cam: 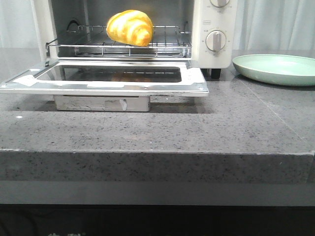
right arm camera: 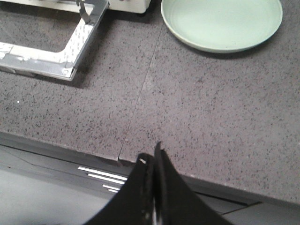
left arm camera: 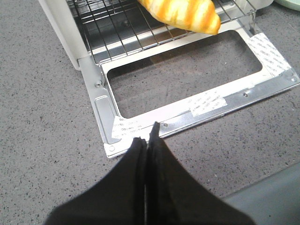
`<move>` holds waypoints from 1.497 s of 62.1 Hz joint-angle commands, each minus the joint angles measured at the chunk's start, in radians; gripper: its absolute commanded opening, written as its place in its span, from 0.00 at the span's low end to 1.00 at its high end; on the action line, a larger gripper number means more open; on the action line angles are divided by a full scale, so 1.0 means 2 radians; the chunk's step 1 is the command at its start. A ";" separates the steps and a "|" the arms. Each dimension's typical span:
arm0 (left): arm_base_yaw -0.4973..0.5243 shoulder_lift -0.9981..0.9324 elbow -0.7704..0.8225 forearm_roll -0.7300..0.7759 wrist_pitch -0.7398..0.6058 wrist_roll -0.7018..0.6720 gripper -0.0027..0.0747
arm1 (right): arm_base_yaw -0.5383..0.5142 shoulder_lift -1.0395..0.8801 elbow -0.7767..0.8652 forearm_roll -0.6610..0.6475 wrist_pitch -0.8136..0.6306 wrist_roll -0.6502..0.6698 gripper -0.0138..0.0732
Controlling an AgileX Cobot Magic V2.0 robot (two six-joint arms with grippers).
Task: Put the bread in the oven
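1. Front view shows the bread [cam: 130, 27] lying on the wire rack [cam: 120, 46] inside the oven [cam: 206, 34]. The oven door [cam: 106, 78] is folded down flat and wide open.

2. No arm shows in the front view. Both arms hang back from the oven.

3. Left gripper [left arm camera: 146, 140] has its two black fingers pressed together. It holds nothing. Just ahead of its tips is the near corner of the open door, where a strip of white tape [left arm camera: 125, 127] is stuck. The bread is farther ahead, past the glass window, on the rack.

4. Right gripper [right arm camera: 152, 157] is pinched together too, with nothing in it. It hangs over the front edge of the gray table [right arm camera: 211, 117]. A green plate [right arm camera: 220, 23] sits well ahead of it, with nothing on it. The far corner of the door is ahead and off to its left.

5. My guess is that the main job is done, since the bread is already in the oven and not on the plate.

6. What may be left is shutting the door. For that, the left gripper is the closer one. It would need to get under the front edge of the door and lift it up until it closes.

7. Care is needed so the door does not bump the bread, which sits near the front of the rack.
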 commanded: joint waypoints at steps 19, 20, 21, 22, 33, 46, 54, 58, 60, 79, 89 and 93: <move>0.000 -0.042 0.062 0.001 -0.073 -0.004 0.01 | -0.003 0.002 -0.011 -0.002 -0.022 0.000 0.02; 0.000 -0.048 0.072 0.004 -0.079 -0.004 0.01 | -0.003 0.002 -0.011 -0.002 -0.022 0.000 0.02; 0.002 -0.053 0.078 0.008 -0.090 -0.004 0.01 | -0.003 0.002 -0.011 -0.002 -0.022 0.000 0.02; 0.003 -0.058 0.084 0.012 -0.097 -0.004 0.01 | -0.003 0.002 -0.011 -0.002 -0.022 0.000 0.02; 0.057 -0.121 0.169 -0.006 -0.196 -0.004 0.01 | -0.003 0.002 -0.011 -0.002 -0.022 0.000 0.02; 0.144 -0.230 0.304 -0.060 -0.347 -0.004 0.01 | -0.003 0.002 -0.011 -0.002 -0.022 0.000 0.02; 0.185 -0.321 0.390 -0.075 -0.403 -0.004 0.01 | -0.003 0.002 -0.011 -0.002 -0.022 0.000 0.02; 0.201 -0.360 0.429 -0.075 -0.417 -0.004 0.01 | -0.003 0.002 -0.011 -0.002 -0.022 0.000 0.02; 0.209 -0.384 0.449 -0.075 -0.427 -0.004 0.01 | -0.003 0.002 -0.011 -0.002 -0.022 0.000 0.02; 0.242 -0.483 0.558 -0.087 -0.486 -0.004 0.01 | -0.003 0.002 -0.011 -0.002 -0.022 0.000 0.02; 0.250 -0.486 0.562 -0.087 -0.492 -0.004 0.01 | -0.003 0.002 -0.011 -0.002 -0.022 0.000 0.02; 0.249 -0.486 0.562 -0.087 -0.492 -0.004 0.01 | -0.003 0.002 -0.011 -0.002 -0.022 0.000 0.02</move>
